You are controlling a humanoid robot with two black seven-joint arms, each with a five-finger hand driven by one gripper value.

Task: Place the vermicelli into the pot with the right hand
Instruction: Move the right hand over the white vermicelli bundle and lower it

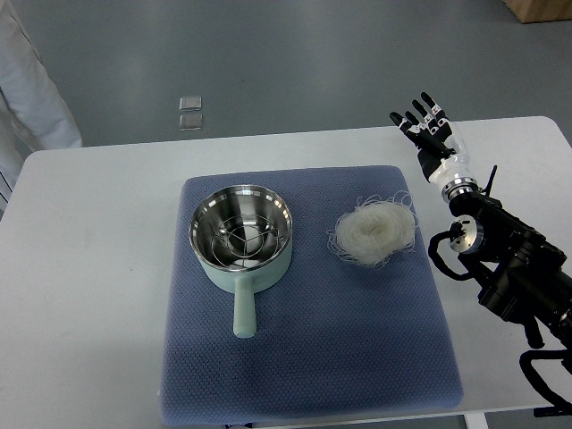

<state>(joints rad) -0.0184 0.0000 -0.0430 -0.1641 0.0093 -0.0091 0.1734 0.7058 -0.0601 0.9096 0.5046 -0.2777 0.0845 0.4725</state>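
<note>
One pot [240,234], one vermicelli nest [374,231] — one mat [313,357].

A white table [89,268] is set on a grey floor [295,63]. Two small clear squares [189,112] are seen on the floor beyond it. A brown box corner [541,9] is visible top right.

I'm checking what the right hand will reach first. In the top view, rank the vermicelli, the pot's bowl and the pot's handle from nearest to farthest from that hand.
Measured from the right hand, open at the table's far right:
1. Vermicelli, on the mat's right side.
2. Pot's bowl, left of the vermicelli.
3. Pot's handle, pointing toward the near edge.
</note>
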